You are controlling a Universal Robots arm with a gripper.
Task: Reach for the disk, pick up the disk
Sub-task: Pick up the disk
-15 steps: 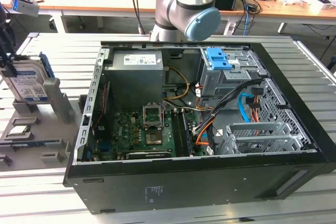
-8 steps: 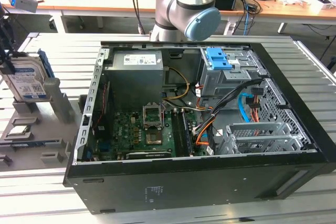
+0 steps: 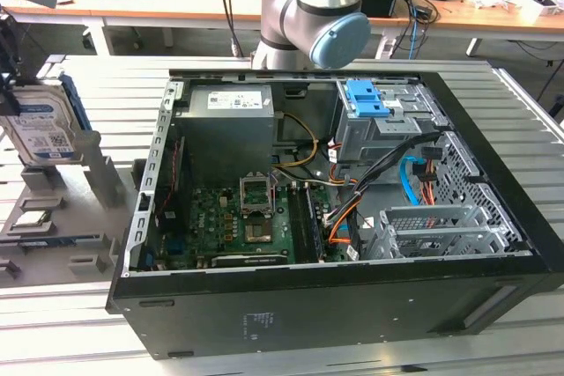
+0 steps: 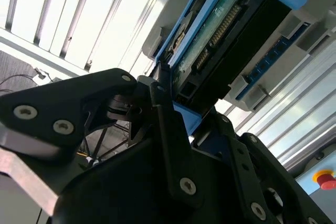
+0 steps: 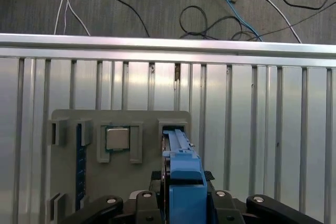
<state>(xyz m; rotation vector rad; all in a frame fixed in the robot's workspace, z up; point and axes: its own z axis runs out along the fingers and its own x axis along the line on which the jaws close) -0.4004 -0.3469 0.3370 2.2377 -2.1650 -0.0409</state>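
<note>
The disk (image 3: 40,129) stands on edge in a grey holder (image 3: 97,173) at the exterior view's left, its blue-and-white label facing the camera. My gripper (image 3: 9,94) comes down on its top edge at the frame's border. In the second wrist view the black fingers (image 4: 160,90) sit against both sides of the disk (image 4: 210,30), whose green circuit board and blue rail show. In the first wrist view the blue rail (image 5: 181,177) lies between the two fingers of the gripper (image 5: 181,203). The gripper is shut on the disk.
An open computer case (image 3: 352,305) fills the middle of the slatted metal table, with a blue caddy (image 3: 366,99) on its grey drive cage. The grey fixture plate (image 5: 68,119) also carries a processor chip (image 5: 116,138). Cables lie on the floor (image 5: 199,14) beyond the table edge.
</note>
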